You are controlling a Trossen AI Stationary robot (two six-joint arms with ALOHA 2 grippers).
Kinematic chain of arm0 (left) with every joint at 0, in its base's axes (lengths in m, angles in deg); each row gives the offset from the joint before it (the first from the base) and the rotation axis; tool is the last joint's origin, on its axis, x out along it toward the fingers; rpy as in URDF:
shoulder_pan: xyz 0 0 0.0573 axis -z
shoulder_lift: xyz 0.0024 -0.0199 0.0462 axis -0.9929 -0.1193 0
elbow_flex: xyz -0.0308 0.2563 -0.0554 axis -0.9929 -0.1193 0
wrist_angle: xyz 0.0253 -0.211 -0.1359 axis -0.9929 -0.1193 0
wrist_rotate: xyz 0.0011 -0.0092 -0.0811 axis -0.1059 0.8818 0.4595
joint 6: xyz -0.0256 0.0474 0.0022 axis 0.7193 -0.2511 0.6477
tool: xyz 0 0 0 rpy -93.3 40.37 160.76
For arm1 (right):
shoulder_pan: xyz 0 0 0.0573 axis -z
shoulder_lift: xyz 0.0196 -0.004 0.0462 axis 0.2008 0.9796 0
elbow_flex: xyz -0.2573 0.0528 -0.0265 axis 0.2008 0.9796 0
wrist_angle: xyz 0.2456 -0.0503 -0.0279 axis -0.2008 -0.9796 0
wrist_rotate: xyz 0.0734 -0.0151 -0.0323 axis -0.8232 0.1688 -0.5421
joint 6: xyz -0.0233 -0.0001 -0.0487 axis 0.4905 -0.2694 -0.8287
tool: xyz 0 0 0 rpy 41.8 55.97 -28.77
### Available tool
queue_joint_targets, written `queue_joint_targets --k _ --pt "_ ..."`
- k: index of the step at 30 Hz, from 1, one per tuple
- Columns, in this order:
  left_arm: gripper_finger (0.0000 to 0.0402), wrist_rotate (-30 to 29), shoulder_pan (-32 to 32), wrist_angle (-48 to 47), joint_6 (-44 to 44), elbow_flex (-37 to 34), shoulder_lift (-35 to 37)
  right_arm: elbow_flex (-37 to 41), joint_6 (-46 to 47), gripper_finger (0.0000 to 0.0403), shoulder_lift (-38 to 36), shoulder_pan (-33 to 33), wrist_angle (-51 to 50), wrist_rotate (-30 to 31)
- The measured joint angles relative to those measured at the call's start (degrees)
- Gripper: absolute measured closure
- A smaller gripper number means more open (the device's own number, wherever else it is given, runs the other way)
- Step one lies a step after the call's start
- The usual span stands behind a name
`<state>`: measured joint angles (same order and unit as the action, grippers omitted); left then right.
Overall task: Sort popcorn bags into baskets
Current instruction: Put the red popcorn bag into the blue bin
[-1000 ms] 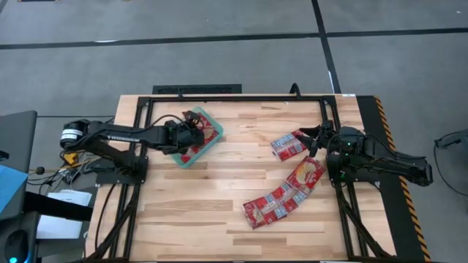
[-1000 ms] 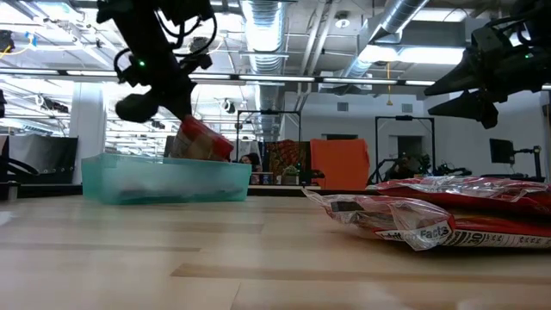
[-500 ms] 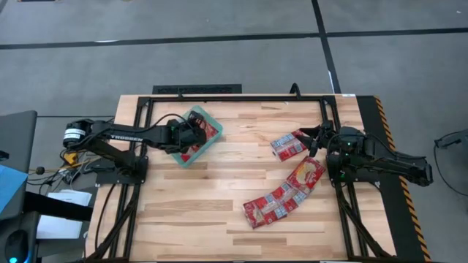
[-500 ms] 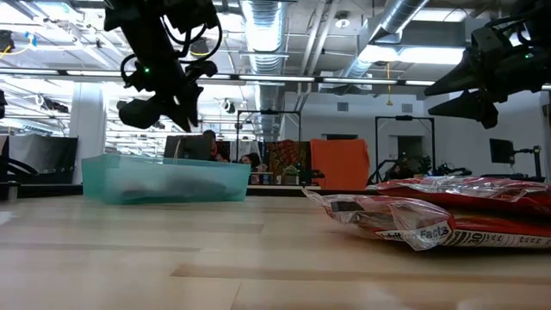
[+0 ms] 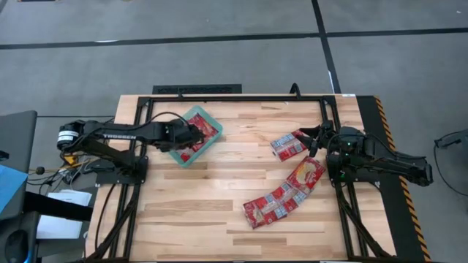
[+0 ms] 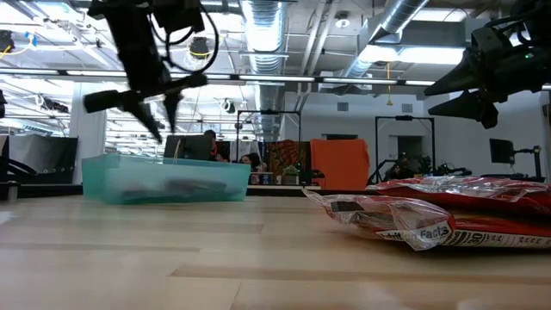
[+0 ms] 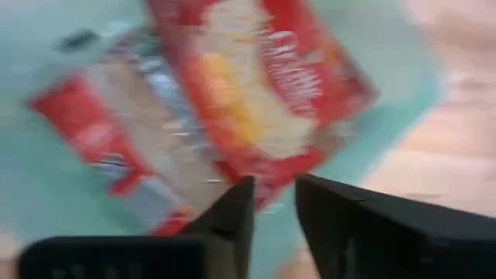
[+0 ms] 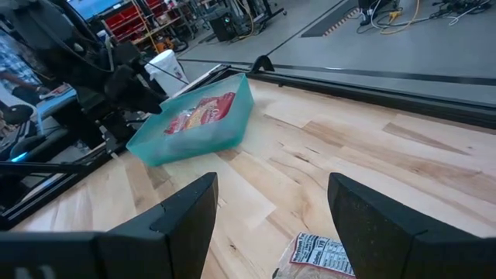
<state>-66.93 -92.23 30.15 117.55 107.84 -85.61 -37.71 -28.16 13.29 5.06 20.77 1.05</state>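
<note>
The teal tray [image 5: 199, 115] sits at the table's far left, also visible in the low view [image 6: 164, 185] and right wrist view [image 8: 194, 139]. Two red popcorn bags [image 7: 263, 85] [image 7: 116, 132] lie flat inside it. My left gripper [image 5: 196, 136] [image 7: 273, 205] hovers above them, open by a narrow gap and empty. Four more bags lie on the table's right side [image 5: 289, 146] [image 5: 306, 175] [image 5: 272, 204]. My right gripper [image 5: 311, 139] [image 8: 271, 232] hangs partly open above the farthest of these.
A black metal frame [image 5: 234, 97] runs along the table's far edge and down both sides. Bare wood [image 5: 219, 197] stretches between the tray and the loose bags. In the low view the bags pile up at the right [image 6: 430, 224].
My left gripper let go of a red bag that stood tilted over the tray; the bag dropped flat into it. The gripper then sank a little, staying above the tray.
</note>
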Motion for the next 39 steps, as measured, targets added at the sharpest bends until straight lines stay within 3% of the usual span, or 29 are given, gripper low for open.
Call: queue_joint_targets --k 2,7,23,30,39 --pt "0.0384 -0.1 -0.1 -0.3 -1.8 0.0 -0.7 0.0 0.0 0.0132 0.0 0.0 0.0 0.0" --pt "0.0399 1.0 -0.4 -3.1 0.2 0.0 -3.0 0.0 0.0 0.0132 0.0 0.0 0.1 -0.1" --pt "0.0401 4.3 -0.5 2.4 3.8 0.0 -15.9 0.0 1.0 0.0132 0.0 0.0 0.1 -0.1" --pt "0.0402 2.0 -1.7 13.3 2.1 0.0 -17.0 0.0 1.0 0.0132 0.0 0.0 0.0 0.0" --pt "0.0401 2.0 -3.9 13.5 2.9 0.0 -16.9 0.0 1.0 0.0132 0.0 0.0 0.1 -0.1"
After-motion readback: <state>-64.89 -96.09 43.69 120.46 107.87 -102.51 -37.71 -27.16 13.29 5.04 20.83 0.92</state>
